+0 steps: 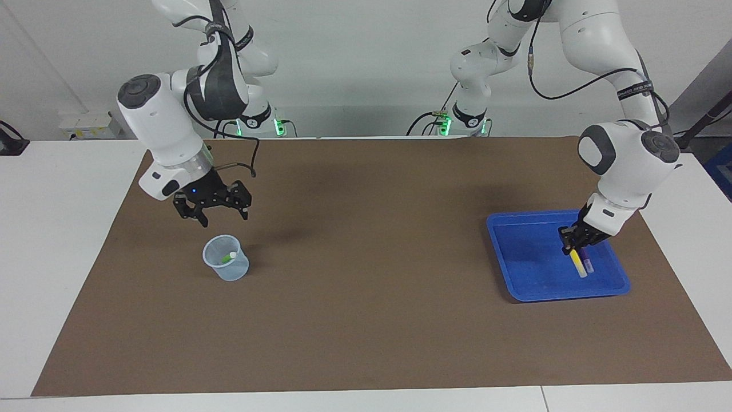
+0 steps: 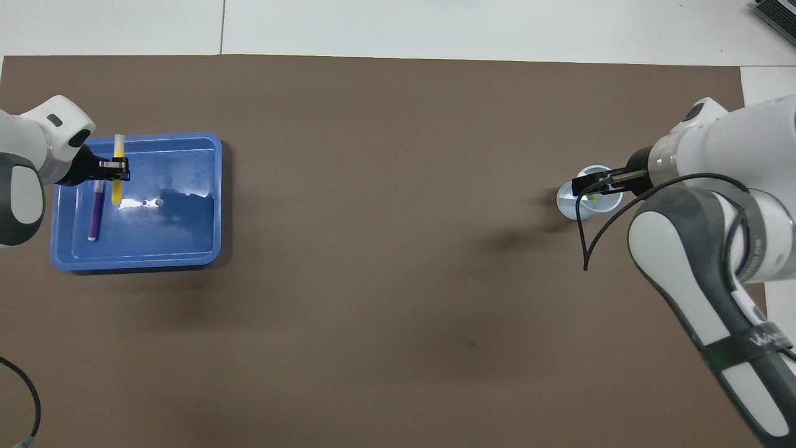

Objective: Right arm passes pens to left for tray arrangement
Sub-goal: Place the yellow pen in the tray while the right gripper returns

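Note:
My left gripper (image 1: 572,245) is shut on the yellow pen (image 1: 578,264) over the blue tray (image 1: 526,254). The pen is roughly level, well above the tray floor beside the purple pen (image 2: 94,211), which lies flat in the tray (image 2: 180,230). In the overhead view the left gripper (image 2: 112,169) grips the yellow pen (image 2: 116,186) near its middle. The green pen (image 1: 227,258) stands in a translucent cup (image 1: 226,266). My right gripper (image 1: 223,218) hangs open and holds nothing just above the cup (image 2: 573,205).
A brown mat (image 1: 366,274) covers most of the white table. The cup stands toward the right arm's end, the tray toward the left arm's end. A black cable (image 2: 581,236) loops off the right wrist.

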Tool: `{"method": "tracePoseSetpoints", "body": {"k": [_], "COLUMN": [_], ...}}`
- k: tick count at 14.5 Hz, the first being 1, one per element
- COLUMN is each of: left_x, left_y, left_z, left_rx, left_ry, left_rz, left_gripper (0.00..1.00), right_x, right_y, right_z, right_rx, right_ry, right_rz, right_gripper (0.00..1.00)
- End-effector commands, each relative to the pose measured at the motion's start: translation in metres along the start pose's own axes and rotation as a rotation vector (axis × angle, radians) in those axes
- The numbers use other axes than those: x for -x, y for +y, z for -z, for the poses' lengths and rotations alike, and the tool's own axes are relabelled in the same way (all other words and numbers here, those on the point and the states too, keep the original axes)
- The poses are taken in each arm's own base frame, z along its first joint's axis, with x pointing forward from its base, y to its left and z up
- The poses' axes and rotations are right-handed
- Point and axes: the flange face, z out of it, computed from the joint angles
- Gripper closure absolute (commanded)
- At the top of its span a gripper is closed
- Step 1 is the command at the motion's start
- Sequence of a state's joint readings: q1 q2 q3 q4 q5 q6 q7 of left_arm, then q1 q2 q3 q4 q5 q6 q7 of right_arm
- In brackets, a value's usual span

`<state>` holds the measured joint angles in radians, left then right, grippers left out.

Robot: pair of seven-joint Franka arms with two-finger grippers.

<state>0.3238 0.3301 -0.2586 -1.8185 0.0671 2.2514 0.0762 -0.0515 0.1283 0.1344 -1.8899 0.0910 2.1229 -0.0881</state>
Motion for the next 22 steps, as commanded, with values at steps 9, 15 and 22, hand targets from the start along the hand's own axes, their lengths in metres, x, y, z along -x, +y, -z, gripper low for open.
{"method": "tracePoseSetpoints", "body": {"k": [9,15,22], "left_x": [0.045,0.048,0.052], "left_y": [-0.005,-0.010,-0.008], "left_z": [-0.056,-0.057,-0.061], "left_rx": [-0.048,-0.048,-0.048], "left_ry": [-0.018,-0.021,-0.028], "left_rz": [-0.050,-0.040,-0.037], "left_gripper": [1.00,1.00,1.00], "right_x": [0.008,-0.001,-0.040], "right_y": [0.000,-0.006,-0.013], "right_z": [-0.055,-0.054,-0.043], "right_rx": [0.060,0.162,0.217], "right_ry": [-0.032,-0.041,-0.042], "right_rz": [0.104,0.219,0.279], "right_gripper": [0.00,0.29,0.33]}}
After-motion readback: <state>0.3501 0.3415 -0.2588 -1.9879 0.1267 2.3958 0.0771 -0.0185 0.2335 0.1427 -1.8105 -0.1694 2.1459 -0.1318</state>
